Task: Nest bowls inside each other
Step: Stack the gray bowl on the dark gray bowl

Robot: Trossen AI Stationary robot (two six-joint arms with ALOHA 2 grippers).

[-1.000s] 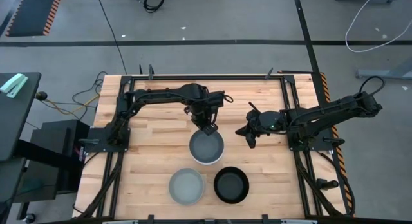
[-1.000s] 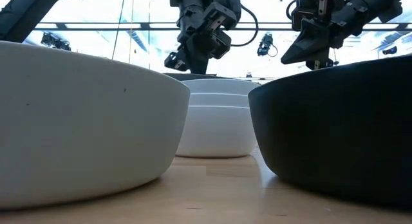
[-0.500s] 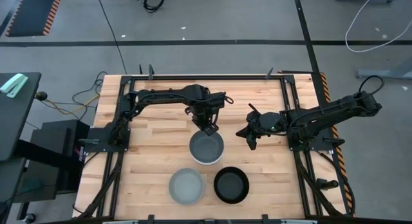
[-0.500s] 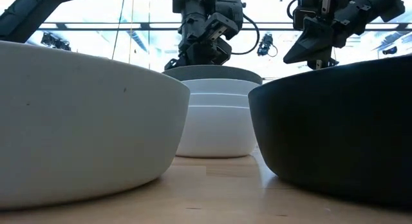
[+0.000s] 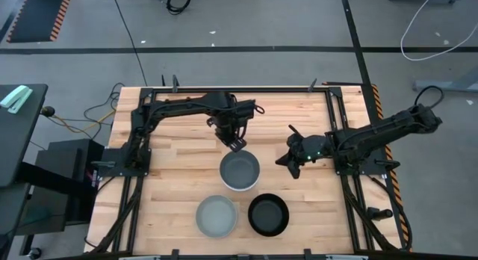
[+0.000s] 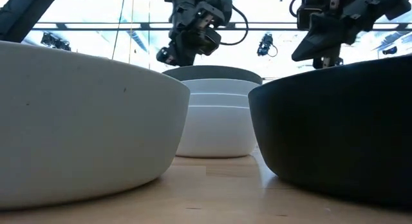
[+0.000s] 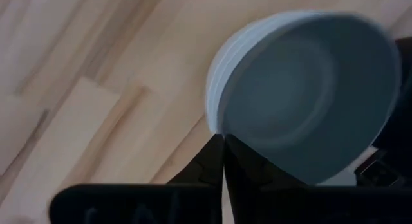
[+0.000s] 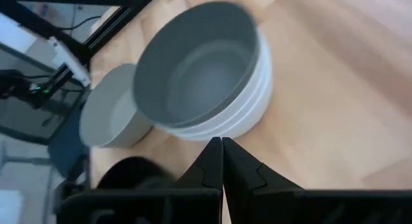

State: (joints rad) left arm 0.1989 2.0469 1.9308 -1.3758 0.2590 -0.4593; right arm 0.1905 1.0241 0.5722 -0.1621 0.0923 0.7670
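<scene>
Stack of bowls (image 5: 240, 171) mid-table, grey bowl on top. Light bowl (image 5: 216, 216) and black bowl (image 5: 268, 214) loose near front edge. Left gripper (image 5: 237, 143) pressed together, empty, above stack's far rim. Right gripper (image 5: 296, 169) pressed together, empty, beside stack. Next: spread fingers, pinch loose bowl's rim, lower centred onto stack.

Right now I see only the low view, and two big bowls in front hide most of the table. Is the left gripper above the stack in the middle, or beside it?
Observer: Beside it. Seen from above, the left gripper sits just past the rim of the dark grey bowl, on the side away from your two front bowls.
Operator: Does it hold anything?
Observer: No. Its wrist view shows the fingers shut together with nothing between them.
Operator: And the right gripper?
Observer: From above, the right gripper is to the right of the dark grey bowl, apart from it, shut and empty too.
</scene>
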